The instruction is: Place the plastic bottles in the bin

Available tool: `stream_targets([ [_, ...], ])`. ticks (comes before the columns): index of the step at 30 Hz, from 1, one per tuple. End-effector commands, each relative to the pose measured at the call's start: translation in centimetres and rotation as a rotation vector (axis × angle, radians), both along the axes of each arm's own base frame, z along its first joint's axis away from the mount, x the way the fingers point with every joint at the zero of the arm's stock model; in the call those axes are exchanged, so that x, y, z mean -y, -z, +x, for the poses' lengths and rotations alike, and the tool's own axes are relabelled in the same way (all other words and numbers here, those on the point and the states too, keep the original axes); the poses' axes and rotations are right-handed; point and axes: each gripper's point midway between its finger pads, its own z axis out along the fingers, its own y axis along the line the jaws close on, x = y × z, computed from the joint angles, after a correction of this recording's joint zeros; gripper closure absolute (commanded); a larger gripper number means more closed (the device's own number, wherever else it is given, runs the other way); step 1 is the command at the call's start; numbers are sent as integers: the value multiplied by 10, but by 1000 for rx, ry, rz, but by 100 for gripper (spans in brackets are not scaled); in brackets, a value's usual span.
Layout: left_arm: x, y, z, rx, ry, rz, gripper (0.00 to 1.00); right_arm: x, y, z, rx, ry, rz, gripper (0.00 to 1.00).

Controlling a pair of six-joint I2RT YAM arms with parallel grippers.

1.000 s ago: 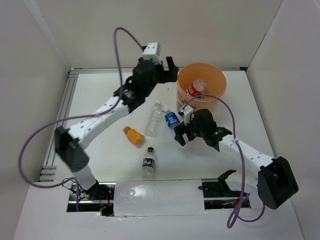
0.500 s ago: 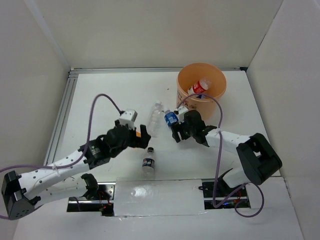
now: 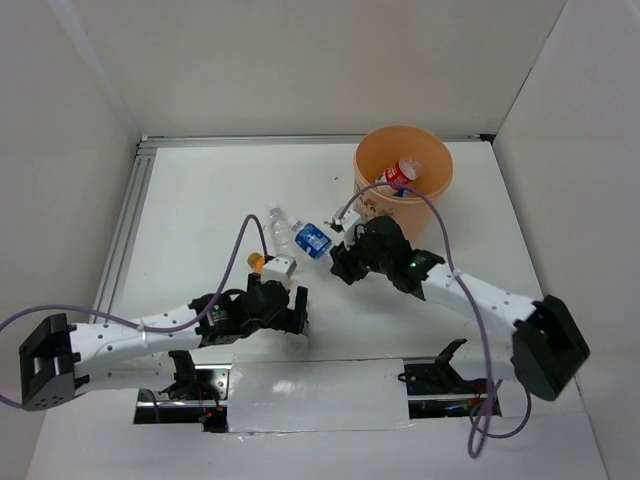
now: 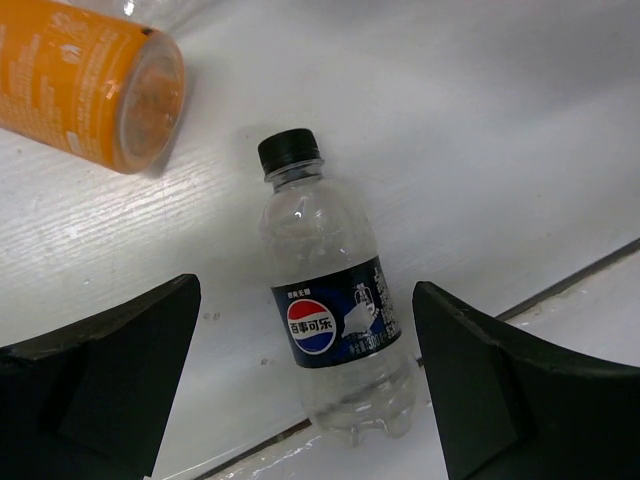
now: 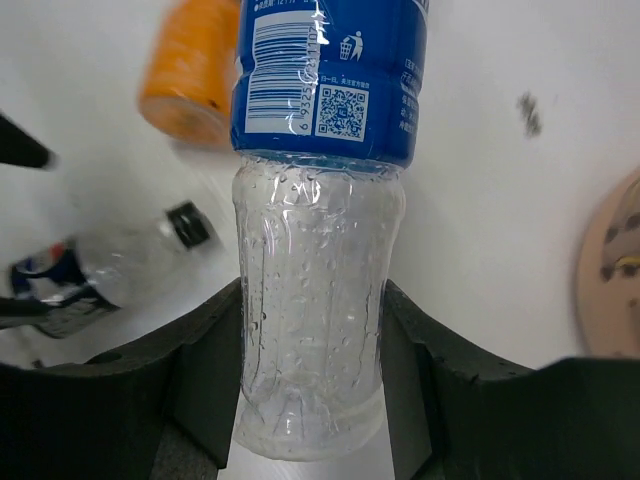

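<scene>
My right gripper [image 5: 312, 300] is shut on the clear lower part of a blue-label plastic bottle [image 5: 322, 150], its pads pressed against both sides. From above, that bottle [image 3: 313, 241] lies just left of the right gripper [image 3: 342, 262], in front of the orange-tan bin [image 3: 372, 200]. A red-label bottle [image 3: 400, 172] lies inside the bin. My left gripper [image 4: 305, 320] stands open low over a black-label bottle [image 4: 335, 340] lying between its fingers, untouched. The left gripper [image 3: 290, 315] hides that bottle in the top view. An orange-liquid bottle [image 4: 90, 80] lies close behind it.
A clear bottle [image 3: 280, 224] lies left of the blue-label one, and the orange-liquid bottle [image 3: 257, 262] peeks out behind the left arm. A taped strip [image 3: 320, 395] runs along the near table edge. Grey walls close in both sides.
The left arm swung from beside the bin down to the near edge over the black-label bottle. The right gripper closed on the blue-label bottle, which shifted left; the clear bottle moved left too.
</scene>
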Motion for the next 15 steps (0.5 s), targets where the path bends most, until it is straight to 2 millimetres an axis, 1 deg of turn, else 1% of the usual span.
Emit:
stream_targets([
  [1,15,7,3,-23,-8,-8,0,-6,-87,-5,228,-84,71,75],
  [2,16,10,3,-36,-14,5,0,-5,-108,-3,273,-74,100,75],
  [3,17,17,0,-47,-6,29,0,-3,-122,-2,312,-68,111,75],
  [4,15,28,1,-69,-25,67,0,-2,-152,-3,383,-72,145,75],
  [5,14,34,1,-78,-25,86,0,-2,-171,-2,423,-68,176,75],
  [6,18,37,2,-77,-25,85,0,1,-184,4,455,-41,190,74],
  [7,20,42,1,-90,-19,93,0,6,-201,9,495,-10,210,74],
  [8,22,51,-1,-100,-10,116,0,8,-216,17,536,16,220,74],
  [9,28,52,-1,-108,0,106,0,21,-238,32,582,79,232,74],
  [10,31,53,0,-103,7,110,0,30,-247,43,605,125,232,74],
  [11,32,56,1,-105,7,115,4,40,-251,54,612,167,221,73],
  [12,37,60,0,-113,36,127,7,61,-255,77,620,242,196,71],
  [13,41,59,2,-110,37,120,11,68,-255,86,610,253,199,71],
  [14,44,61,1,-113,57,121,16,78,-246,95,587,271,179,69],
  [15,48,57,1,-111,75,116,27,87,-241,107,570,299,170,64],
])
